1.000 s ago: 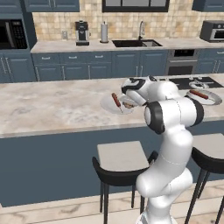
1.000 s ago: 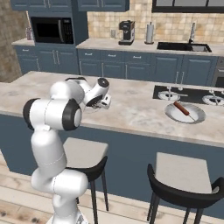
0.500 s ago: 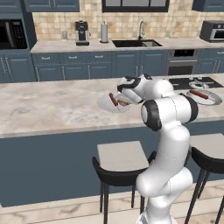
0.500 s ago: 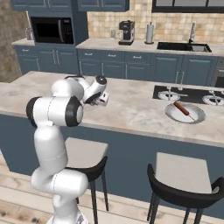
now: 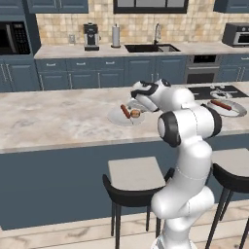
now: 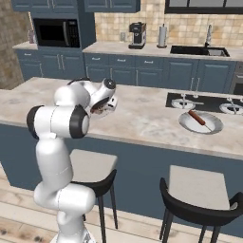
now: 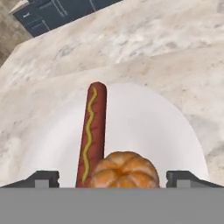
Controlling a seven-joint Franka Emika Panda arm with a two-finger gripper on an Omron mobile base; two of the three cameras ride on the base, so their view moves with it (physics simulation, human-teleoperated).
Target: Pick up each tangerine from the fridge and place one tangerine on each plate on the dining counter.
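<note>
Beige marbled dining counter [image 5: 58, 121] before dark blue kitchen cabinets [image 5: 73, 78]. Small orange tangerine [image 7: 124, 169] rests on round white plate [image 7: 144, 122] beside long sausage [image 7: 92, 131], between the gripper [image 7: 113, 178] fingers spread wide. Right base view adds 1 further plate [image 6: 211, 124].

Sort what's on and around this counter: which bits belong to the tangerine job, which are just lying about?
Job: tangerine, near plate, far plate, dining counter, tool.
Lying about: sausages on both plates, stools, coffee maker, microwave.
</note>
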